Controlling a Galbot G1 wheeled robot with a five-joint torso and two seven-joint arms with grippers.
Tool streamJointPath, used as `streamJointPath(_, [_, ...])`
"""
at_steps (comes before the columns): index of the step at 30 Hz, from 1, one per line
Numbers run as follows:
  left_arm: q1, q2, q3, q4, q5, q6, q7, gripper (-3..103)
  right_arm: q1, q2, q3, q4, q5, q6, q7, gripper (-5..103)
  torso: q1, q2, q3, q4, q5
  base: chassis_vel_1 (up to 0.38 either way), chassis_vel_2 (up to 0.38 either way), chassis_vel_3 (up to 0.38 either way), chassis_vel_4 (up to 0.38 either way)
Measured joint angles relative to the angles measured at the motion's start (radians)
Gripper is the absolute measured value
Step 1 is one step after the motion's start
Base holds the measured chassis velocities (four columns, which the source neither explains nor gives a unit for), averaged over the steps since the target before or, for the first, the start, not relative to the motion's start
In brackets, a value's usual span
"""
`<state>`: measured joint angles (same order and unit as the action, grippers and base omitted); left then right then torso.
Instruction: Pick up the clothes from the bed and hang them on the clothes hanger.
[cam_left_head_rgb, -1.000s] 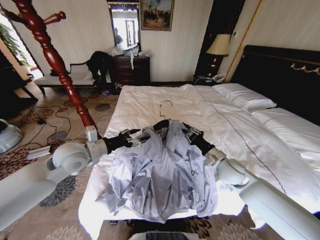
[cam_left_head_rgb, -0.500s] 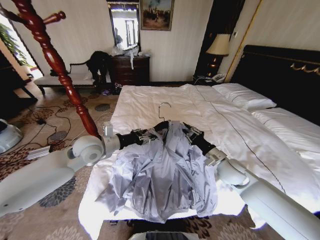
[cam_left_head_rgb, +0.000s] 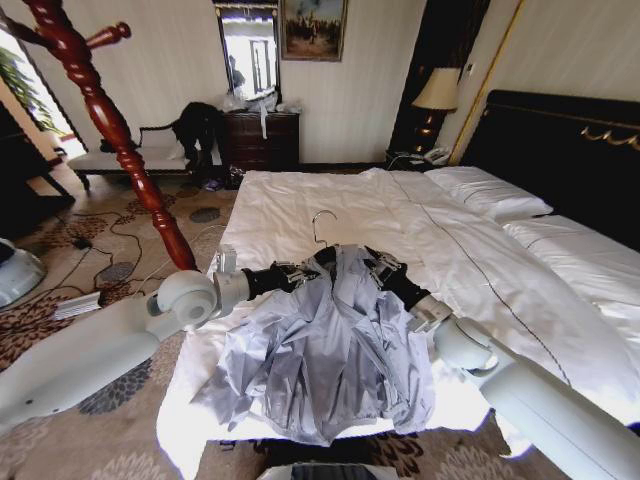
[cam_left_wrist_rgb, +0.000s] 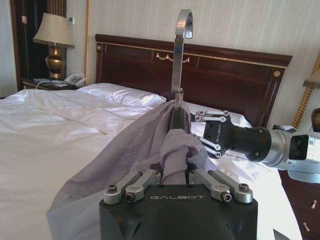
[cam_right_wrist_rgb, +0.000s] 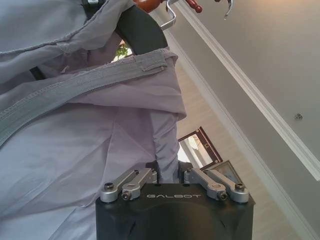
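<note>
The clothes, a light grey jacket (cam_left_head_rgb: 320, 350), hang on a black hanger with a metal hook (cam_left_head_rgb: 322, 225) and drape down over the near end of the bed (cam_left_head_rgb: 300, 200). My left gripper (cam_left_head_rgb: 305, 272) is shut on the jacket's one shoulder, and my right gripper (cam_left_head_rgb: 372, 265) is shut on the other. In the left wrist view the left gripper (cam_left_wrist_rgb: 172, 172) pinches bunched grey fabric below the hook (cam_left_wrist_rgb: 181, 45), with the right gripper (cam_left_wrist_rgb: 207, 132) just beyond. Seen from the right wrist, the right gripper (cam_right_wrist_rgb: 167, 172) clamps a fold of the jacket (cam_right_wrist_rgb: 75, 140) under the hanger's black arm (cam_right_wrist_rgb: 137, 32).
A red-brown wooden coat stand (cam_left_head_rgb: 120, 140) rises at the left beside the bed. Cables lie on the patterned carpet (cam_left_head_rgb: 110, 240) behind it. White pillows (cam_left_head_rgb: 490, 195) and a dark headboard (cam_left_head_rgb: 570, 150) are at the right, with a lamp (cam_left_head_rgb: 436, 95) in the far corner.
My left arm has swung forward and to the right, closer to the bed. The hanger hook has shifted slightly left. My left gripper has closed on the jacket, and my right gripper keeps its hold.
</note>
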<state>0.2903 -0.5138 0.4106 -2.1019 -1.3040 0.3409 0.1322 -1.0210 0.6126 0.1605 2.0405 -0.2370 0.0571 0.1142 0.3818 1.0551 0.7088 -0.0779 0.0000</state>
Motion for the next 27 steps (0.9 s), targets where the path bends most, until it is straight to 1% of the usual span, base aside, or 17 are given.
streamJointPath(12, [0.023,0.004,-0.008,-0.014,0.022,-0.03,-0.006,18,0.0,0.01,-0.003,0.0,-0.004,0.002,0.001,18,0.0,0.0,0.0,0.0001,0.0,0.0,0.0,0.0,0.0])
streamJointPath(13, [0.023,0.003,-0.009,-0.014,0.023,-0.035,-0.009,18,0.0,0.01,-0.003,0.004,-0.003,0.002,0.001,16,0.0,0.0,0.0,0.0,0.0,0.0,0.0,0.0,0.0])
streamJointPath(14, [0.025,0.001,-0.009,-0.012,0.024,-0.038,-0.015,18,-0.002,0.01,-0.003,0.009,-0.004,0.003,0.001,21,0.0,0.0,0.0,0.0,0.0,0.0,0.0,0.0,0.0])
streamJointPath(15, [0.025,0.001,-0.009,-0.012,0.024,-0.038,-0.015,18,-0.002,0.01,-0.003,0.009,-0.004,0.003,0.001,21,0.0,0.0,0.0,0.0,0.0,0.0,0.0,0.0,0.0])
streamJointPath(17, [0.031,-0.001,-0.009,-0.013,0.034,-0.045,-0.022,16,-0.005,0.011,-0.005,0.018,-0.004,0.007,-0.001,32,0.0,0.0,0.0,0.0001,-0.0003,0.0,0.0,0.0,0.0])
streamJointPath(19, [0.036,-0.001,-0.009,-0.014,0.038,-0.046,-0.022,16,-0.006,0.011,-0.005,0.02,-0.004,0.007,-0.001,32,0.0,0.0,0.0,0.0001,-0.0002,0.0,0.0,0.0,0.0])
streamJointPath(21, [0.047,-0.001,-0.011,-0.018,0.045,-0.05,-0.023,16,-0.006,0.012,0.0,0.021,-0.005,0.007,-0.007,43,0.0,0.0,0.0,0.0,-0.0001,0.0,0.0,0.0,0.0])
streamJointPath(22, [0.047,-0.001,-0.011,-0.018,0.045,-0.05,-0.023,16,-0.006,0.012,0.0,0.021,-0.005,0.007,-0.007,43,0.0,0.0,0.0,0.0,-0.0001,0.0,0.0,0.0,0.0])
streamJointPath(25, [0.073,0.005,-0.031,-0.019,0.061,-0.056,-0.024,16,-0.006,0.01,0.011,0.03,0.006,0.005,-0.013,61,0.0,0.0,0.0,0.0,0.0,0.0,0.0,0.0,0.0])
streamJointPath(26, [0.081,0.009,-0.042,-0.02,0.063,-0.057,-0.026,16,-0.009,0.002,0.014,0.04,0.011,0.005,-0.014,66,0.0,0.0,0.0,0.0004,-0.0001,0.0,0.0,0.0,0.0])
streamJointPath(27, [0.081,0.009,-0.042,-0.02,0.063,-0.057,-0.026,16,-0.009,0.002,0.014,0.04,0.011,0.005,-0.014,66,0.0,0.0,0.0,0.0004,-0.0001,0.0,0.0,0.0,0.0])
